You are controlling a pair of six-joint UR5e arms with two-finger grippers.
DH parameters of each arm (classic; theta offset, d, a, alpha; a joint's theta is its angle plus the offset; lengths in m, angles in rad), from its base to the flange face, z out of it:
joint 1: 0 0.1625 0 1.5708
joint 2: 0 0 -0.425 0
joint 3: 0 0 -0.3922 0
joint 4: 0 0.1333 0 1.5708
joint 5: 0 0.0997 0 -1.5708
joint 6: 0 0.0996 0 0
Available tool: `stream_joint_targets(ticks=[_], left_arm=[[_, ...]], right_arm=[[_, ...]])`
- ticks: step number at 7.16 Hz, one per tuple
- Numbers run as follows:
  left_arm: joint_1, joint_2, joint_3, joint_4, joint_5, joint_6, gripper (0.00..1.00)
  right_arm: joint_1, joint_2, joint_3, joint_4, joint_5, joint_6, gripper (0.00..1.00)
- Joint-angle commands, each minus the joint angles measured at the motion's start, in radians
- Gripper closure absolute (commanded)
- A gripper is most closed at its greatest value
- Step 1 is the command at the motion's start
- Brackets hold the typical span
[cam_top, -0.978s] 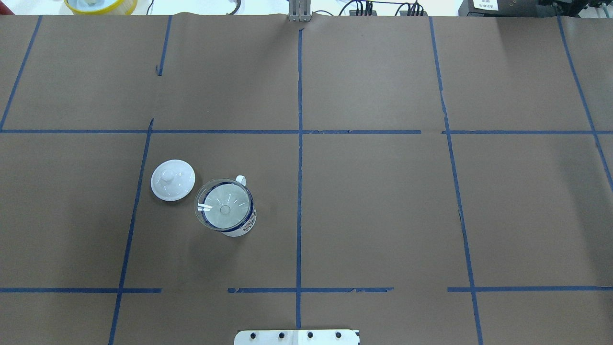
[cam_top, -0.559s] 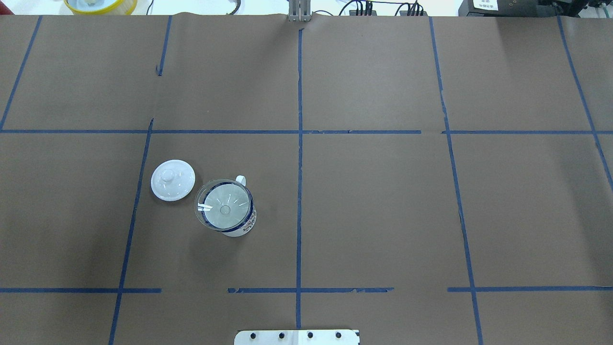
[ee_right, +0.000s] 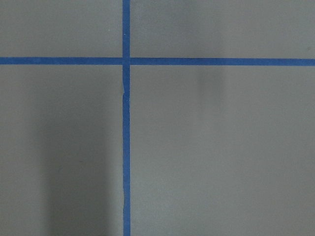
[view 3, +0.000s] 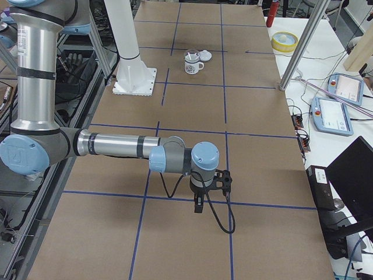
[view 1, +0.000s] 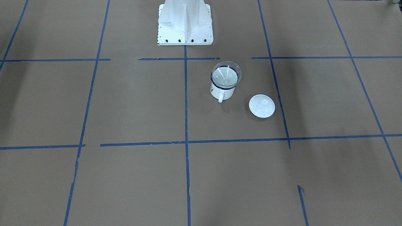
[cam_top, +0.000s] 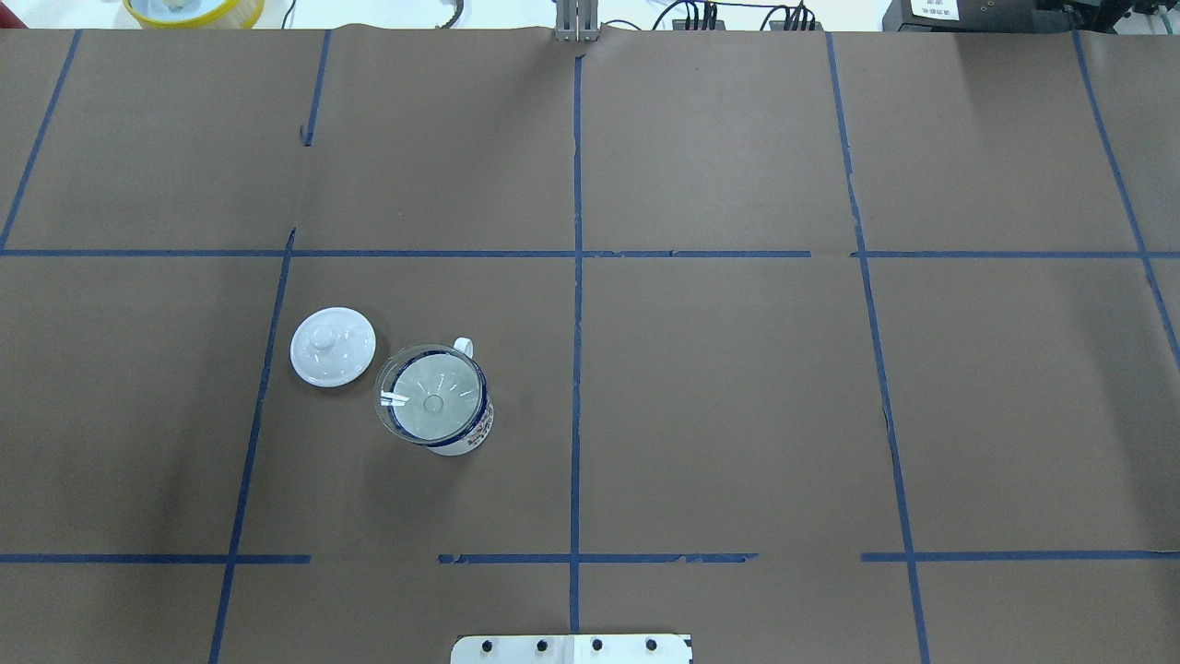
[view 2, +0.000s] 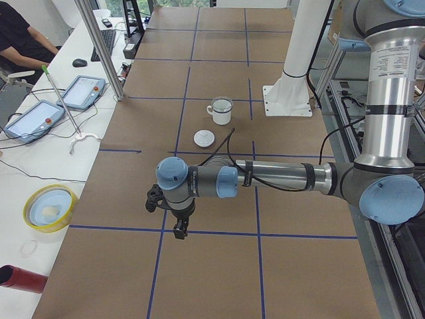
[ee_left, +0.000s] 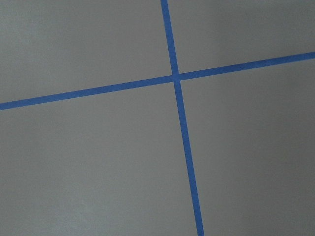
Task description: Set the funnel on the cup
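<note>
funnel [cam_top: 431, 403] unmoved, seated in cup [cam_top: 466, 441]; left fingers [view 2: 178, 231], right fingers [view 3: 198, 205] well away, opening cannot be told

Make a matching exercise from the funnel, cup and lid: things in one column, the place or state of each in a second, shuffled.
Column one:
1. funnel
2. cup
3. lid

Column two:
A. knob up, flat on the table, beside the cup but apart from it
B. upright, white with a dark blue rim
C. clear, seated in the cup's mouth

Pairs: 1-C; 2-B; 3-A
</note>
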Motion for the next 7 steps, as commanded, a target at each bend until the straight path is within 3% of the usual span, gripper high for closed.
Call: stream_joint_targets(ticks=[1, 7], left_arm=[[-0.027, -0.001, -0.007, 0.0, 0.002, -0.006, 0.0], [-0.055, -0.003, -0.009, -0.001, 0.005, -0.004, 0.0]], right_arm=[[0.0, 0.0, 0.0, 0.0, 0.0, 0.0, 0.0], [0.0, 0.0, 0.0, 0.0, 0.0, 0.0, 0.0]])
